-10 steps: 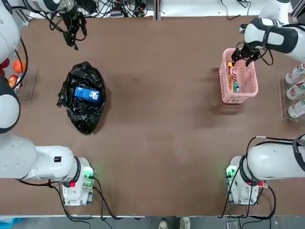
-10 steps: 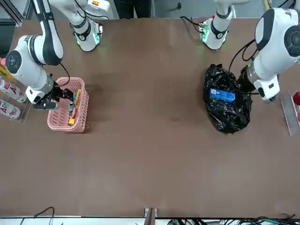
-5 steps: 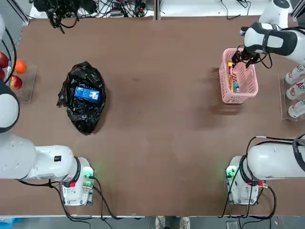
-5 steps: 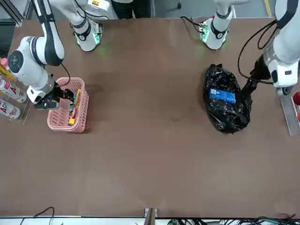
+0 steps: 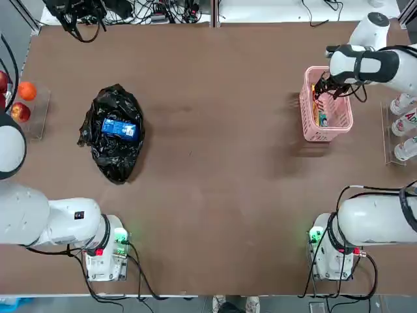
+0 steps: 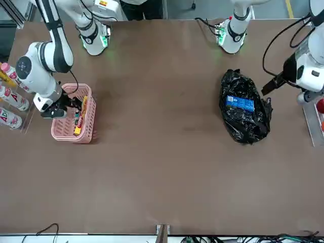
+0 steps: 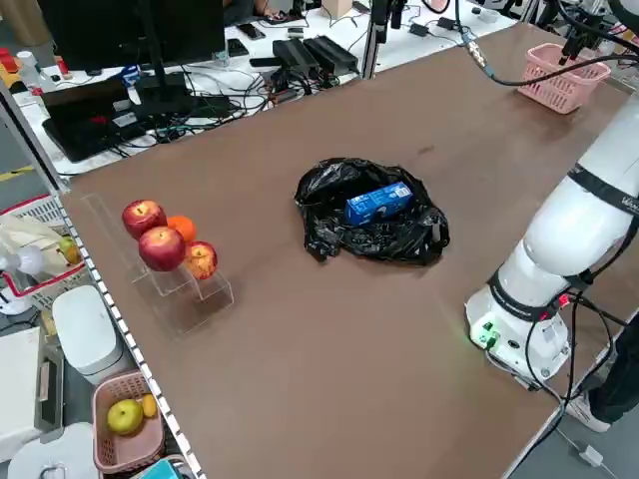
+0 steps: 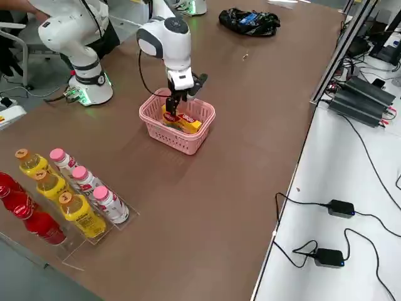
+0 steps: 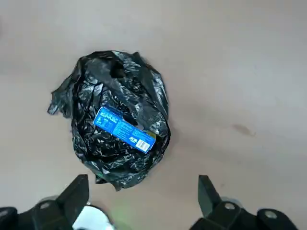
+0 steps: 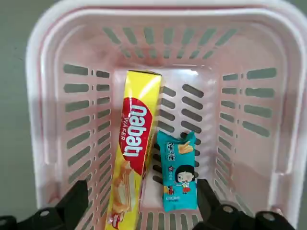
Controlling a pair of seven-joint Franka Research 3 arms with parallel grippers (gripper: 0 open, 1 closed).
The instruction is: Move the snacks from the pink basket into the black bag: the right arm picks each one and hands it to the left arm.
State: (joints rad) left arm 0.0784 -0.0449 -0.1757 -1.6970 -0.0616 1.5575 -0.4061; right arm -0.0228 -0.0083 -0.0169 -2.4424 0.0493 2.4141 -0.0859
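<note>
With 1 blue packet (image 9: pixel 124 130) already lying on the crinkled, glossy bag (image 9: pixel 117 115) below the open, raised left claw (image 9: pixel 143 201), the right claw (image 10: pixel 137 203) hangs open over the lattice basket (image 10: pixel 57 28), and next, I judge, must drop onto the flat yellow packet (image 10: pixel 132 158) or the small teal packet (image 10: pixel 178 171) beside it.

White glossy arms (image 5: pixel 365 64), black joints, black cables; green/red LEDs on bases (image 5: pixel 104 254).

The yellow packet (image 10: pixel 130 158) in the pink basket (image 10: pixel 43 96) reads "nabati WAFER" on its red logo.
</note>
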